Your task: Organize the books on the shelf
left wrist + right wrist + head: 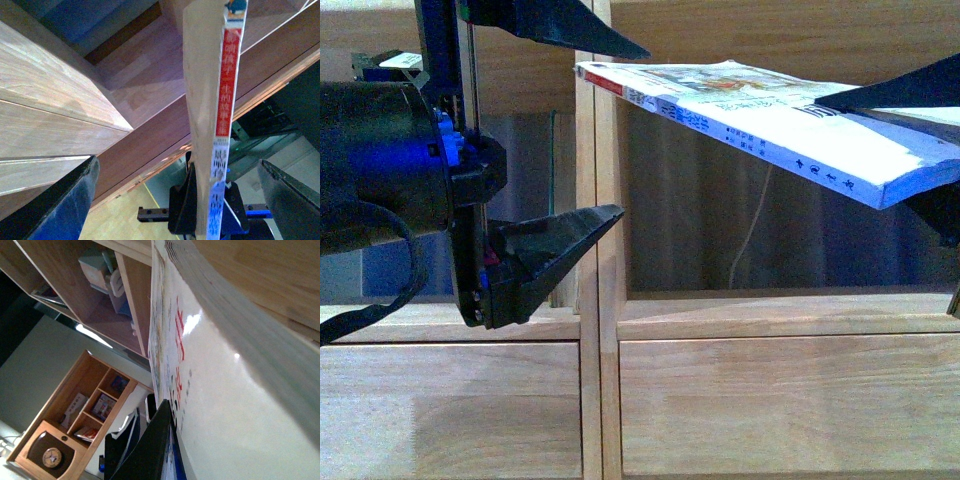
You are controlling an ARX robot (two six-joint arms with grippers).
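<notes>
Paperback book [760, 120] is held flat in mid-air in front of shelf [720, 322], right gripper [895, 140] clenched on one end. Long axis runs sideways; the red spine end points at left gripper [635, 130], which is spread wide, empty, and lined up with that free end

The shelf [720, 400] is pale, matt wood with visible grain, the book [770, 120] is paper with a glossy, glare-catching cover, and the left gripper [632, 130] looks matt black plastic.
</notes>
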